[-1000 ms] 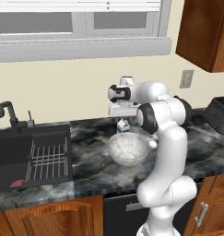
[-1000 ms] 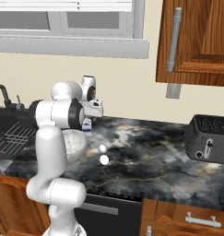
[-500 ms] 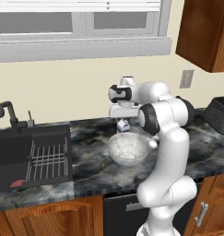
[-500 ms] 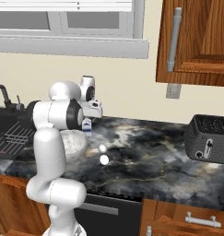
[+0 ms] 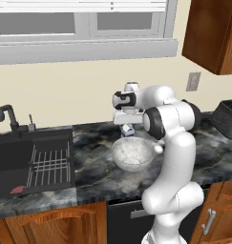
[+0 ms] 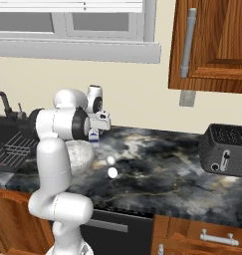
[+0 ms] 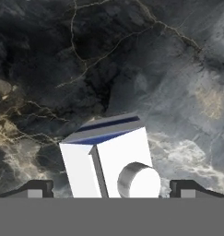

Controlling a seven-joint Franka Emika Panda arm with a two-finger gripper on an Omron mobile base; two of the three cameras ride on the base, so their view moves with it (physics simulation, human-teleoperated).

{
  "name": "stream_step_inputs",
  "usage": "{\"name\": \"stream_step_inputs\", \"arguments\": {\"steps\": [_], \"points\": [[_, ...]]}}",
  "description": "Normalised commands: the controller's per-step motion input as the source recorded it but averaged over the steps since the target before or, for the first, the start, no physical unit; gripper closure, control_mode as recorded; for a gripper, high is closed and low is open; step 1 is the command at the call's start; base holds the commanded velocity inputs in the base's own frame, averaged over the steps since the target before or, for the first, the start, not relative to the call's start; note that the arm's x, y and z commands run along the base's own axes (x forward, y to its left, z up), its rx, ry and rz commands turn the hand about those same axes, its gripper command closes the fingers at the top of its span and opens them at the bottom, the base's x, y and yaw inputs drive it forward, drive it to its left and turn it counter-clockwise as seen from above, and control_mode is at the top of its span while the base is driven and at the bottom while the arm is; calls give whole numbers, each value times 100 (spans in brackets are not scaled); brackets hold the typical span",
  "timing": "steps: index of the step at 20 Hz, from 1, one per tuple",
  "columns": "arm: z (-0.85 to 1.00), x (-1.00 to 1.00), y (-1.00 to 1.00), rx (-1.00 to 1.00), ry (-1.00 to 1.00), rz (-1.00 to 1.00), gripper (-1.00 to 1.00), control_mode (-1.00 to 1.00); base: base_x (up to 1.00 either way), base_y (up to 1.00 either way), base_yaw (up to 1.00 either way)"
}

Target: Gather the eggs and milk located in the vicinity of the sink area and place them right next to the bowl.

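The small white gable-topped milk carton stands upright on the dark marbled surface, directly beneath and between the spread, empty claw.

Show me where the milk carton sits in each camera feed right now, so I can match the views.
Left base view: the milk stands on the counter just behind the bowl, under the hand.
Right base view: the milk stands right of the bowl, beside the arm's elbow.
Hand view: the milk sits bottom centre, between the open fingers.
Shared landmark: the bowl, in both base views.
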Motion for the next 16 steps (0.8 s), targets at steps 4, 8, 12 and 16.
{"name": "stream_step_inputs", "arguments": {"steps": [4, 8, 12, 16], "points": [[-27, 0, 0, 0, 0, 0, -100, -100, 0, 0, 0], [-16, 0, 0, 0, 0, 0, -100, -100, 0, 0, 0], [0, 0, 0, 0, 0, 0, 100, -100, 0, 0, 0], [0, 0, 0, 0, 0, 0, 100, -100, 0, 0, 0]]}}
